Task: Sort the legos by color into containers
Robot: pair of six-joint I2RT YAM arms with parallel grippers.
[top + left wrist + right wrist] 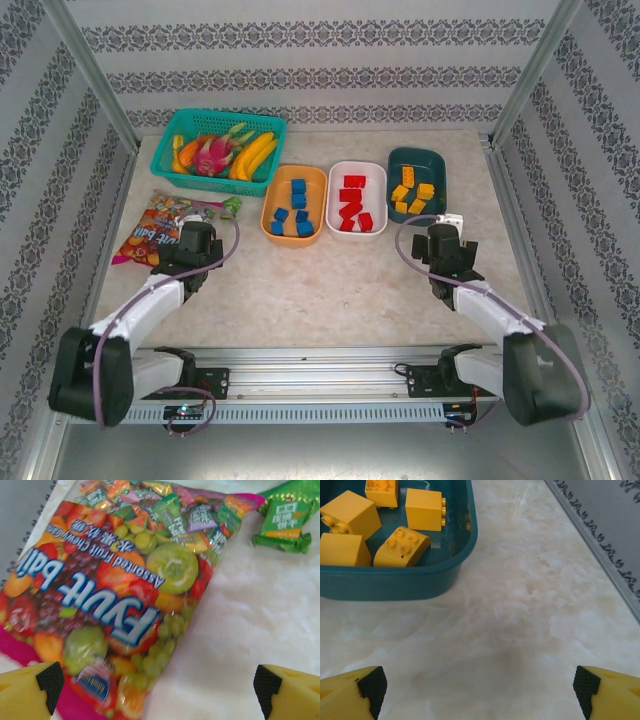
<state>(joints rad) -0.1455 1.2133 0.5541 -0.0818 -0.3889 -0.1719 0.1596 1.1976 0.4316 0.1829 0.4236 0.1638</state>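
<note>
At the far left of the table (330, 290), a teal mesh basket (262, 128) of fruit is seen, and nearer, a snack bag (115, 595) is laid flat with a green sweet (282, 522) just beside it. The left gripper (160, 692) is held over the bag's near end, its jaws spread wide with nothing between them. Further right, three containers are set in a row: blue legos (298, 205) are gathered in the orange tray (268, 200), red legos (353, 205) in the white tray (334, 190), and yellow legos (402, 547) in the dark teal tray (395, 582). The right gripper (480, 692) is held just before the teal tray, over bare table, its jaws likewise spread and empty.
</note>
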